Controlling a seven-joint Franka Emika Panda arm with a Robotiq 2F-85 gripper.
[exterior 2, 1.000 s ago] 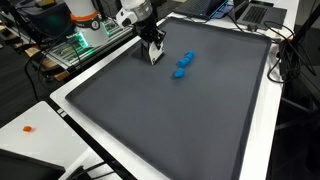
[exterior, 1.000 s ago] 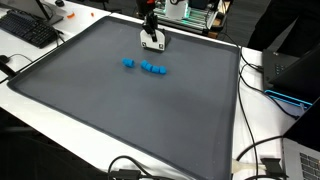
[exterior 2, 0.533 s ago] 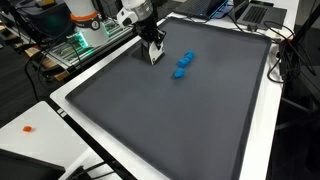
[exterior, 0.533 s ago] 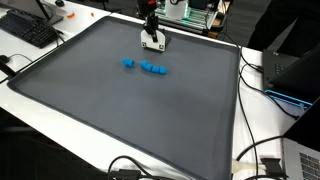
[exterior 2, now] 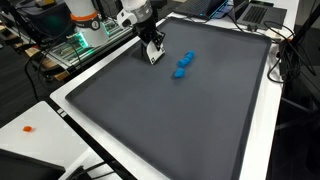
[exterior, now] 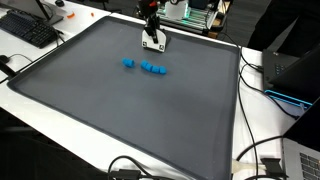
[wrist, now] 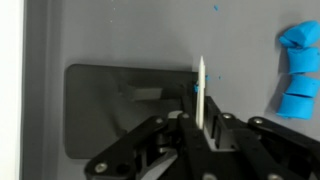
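One thin white card [wrist: 201, 85] stands upright on a grey mat [wrist: 120, 30], between the gripper [wrist: 203, 120] fingers.
Fingers sit close beside both faces; whether they are clamped on it, I cannot tell. Card looks light, stiff and easily tipped: pinch its flat faces.

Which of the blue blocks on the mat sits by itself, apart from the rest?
The lone blue block at the end of the line: a strip of bare mat separates it from the other four blocks, which sit bunched together.

White arm [exterior 2: 128, 14], black tool [exterior 2: 153, 56] w/ black linkage bars.
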